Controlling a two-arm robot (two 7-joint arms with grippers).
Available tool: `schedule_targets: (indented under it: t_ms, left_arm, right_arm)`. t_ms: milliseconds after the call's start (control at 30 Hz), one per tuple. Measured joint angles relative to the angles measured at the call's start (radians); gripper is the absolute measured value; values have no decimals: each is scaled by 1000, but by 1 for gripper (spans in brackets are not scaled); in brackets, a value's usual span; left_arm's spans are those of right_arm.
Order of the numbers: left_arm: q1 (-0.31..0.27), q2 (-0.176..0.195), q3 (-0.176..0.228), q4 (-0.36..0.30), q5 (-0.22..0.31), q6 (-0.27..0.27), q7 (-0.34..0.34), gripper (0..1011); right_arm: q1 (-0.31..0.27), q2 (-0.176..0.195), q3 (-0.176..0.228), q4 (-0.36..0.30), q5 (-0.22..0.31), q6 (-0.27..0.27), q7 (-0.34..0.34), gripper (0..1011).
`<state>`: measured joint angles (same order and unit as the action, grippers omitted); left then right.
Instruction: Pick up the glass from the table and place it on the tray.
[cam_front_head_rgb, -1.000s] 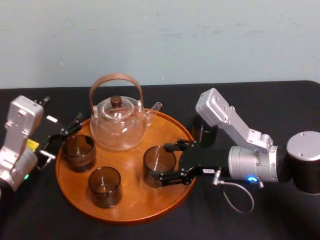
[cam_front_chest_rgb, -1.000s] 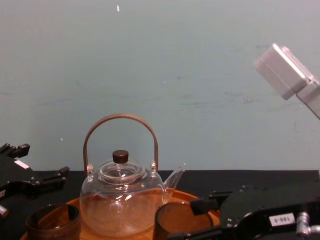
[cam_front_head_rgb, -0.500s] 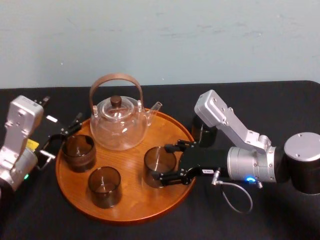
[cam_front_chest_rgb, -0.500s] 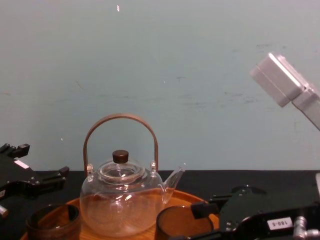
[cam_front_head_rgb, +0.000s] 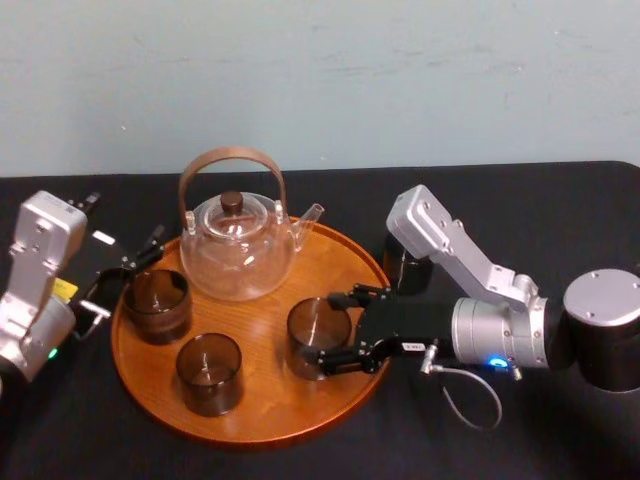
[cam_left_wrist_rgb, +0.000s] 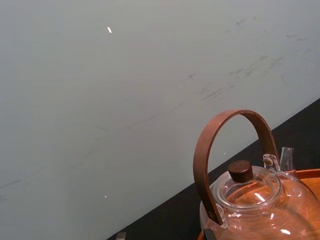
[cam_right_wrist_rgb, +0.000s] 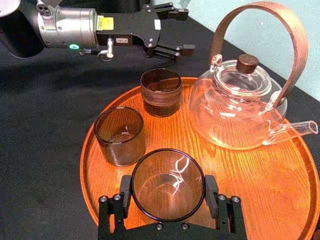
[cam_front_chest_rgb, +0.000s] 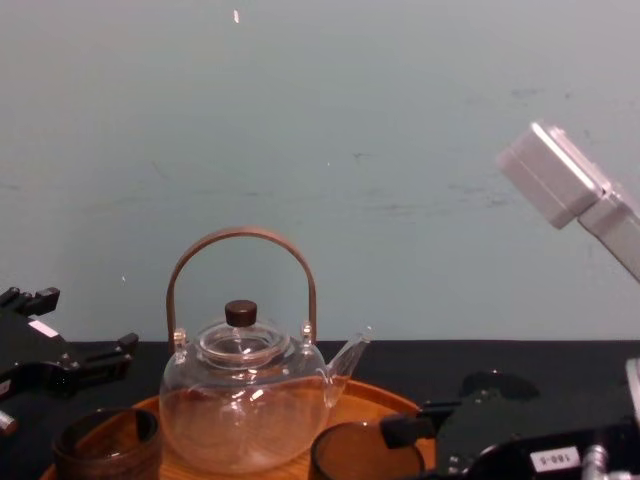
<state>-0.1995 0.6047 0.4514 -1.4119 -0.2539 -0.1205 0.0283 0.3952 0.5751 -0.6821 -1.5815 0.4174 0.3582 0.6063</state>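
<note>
Your right pincer (cam_right_wrist_rgb: 168, 192) is narrowed around the glass (cam_front_head_rgb: 317, 330), with a pad (cam_right_wrist_rgb: 210, 189) snug against the wall on each side, so you've got it held. The glass stands upright between the fingers, inside the rim of the tray (cam_front_head_rgb: 248, 428), on the part of the tray closest to that pincer's wrist. Can't tell if its base is touching the wood or sitting just off it.

Straight out past the fingertips there's a second glass (cam_right_wrist_rgb: 120, 136), and farther out a third glass (cam_right_wrist_rgb: 160, 92). Both stand on the tray, apart from the one you're holding. The glass teapot (cam_right_wrist_rgb: 239, 110) with the curved wooden handle is out ahead as well, off to one side and also on the tray.

Back behind the pincer, right beside the arm, a fourth glass (cam_front_head_rgb: 405, 265) stands on the black surface (cam_front_head_rgb: 560, 205), off the tray.

Your left pincer (cam_right_wrist_rgb: 186, 30) is spread wide with nothing in it. It's hovering over the surface at the tray's opposite edge, and the third glass is the nearest thing to its fingertips.
</note>
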Motion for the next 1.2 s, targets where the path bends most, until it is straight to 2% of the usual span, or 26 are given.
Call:
schedule_targets:
  t_ms: [1200]
  left_arm:
    - [0,0,0,0,0,0,0,1001]
  right_arm:
    - [-4,-23,-9,44,-23,-15,-2,892]
